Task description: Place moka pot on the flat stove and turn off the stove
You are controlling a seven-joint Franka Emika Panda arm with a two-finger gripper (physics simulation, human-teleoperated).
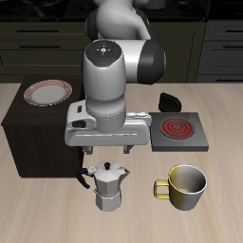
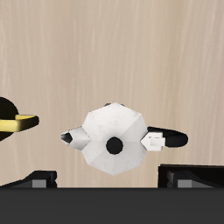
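Observation:
The silver moka pot (image 1: pixel 109 186) stands upright on the table near its front edge, black handle pointing toward the dark cabinet. My gripper (image 1: pixel 107 152) hangs directly above it, open, with nothing between the fingers and a small gap down to the lid. In the wrist view the moka pot (image 2: pixel 114 140) shows from above, with its lid knob, spout and handle, and the gripper (image 2: pixel 112 177) shows both fingertips spread wide apart. The flat stove (image 1: pixel 180 133) lies farther back, beside the arm, its spiral coil glowing red and its black knob (image 1: pixel 171 100) at the back edge.
A yellow-olive mug (image 1: pixel 186 186) stands beside the pot near the front edge, and its yellow handle is in the wrist view at the left edge. A dark brown cabinet (image 1: pixel 38 133) carries a plate (image 1: pixel 47 92) on top.

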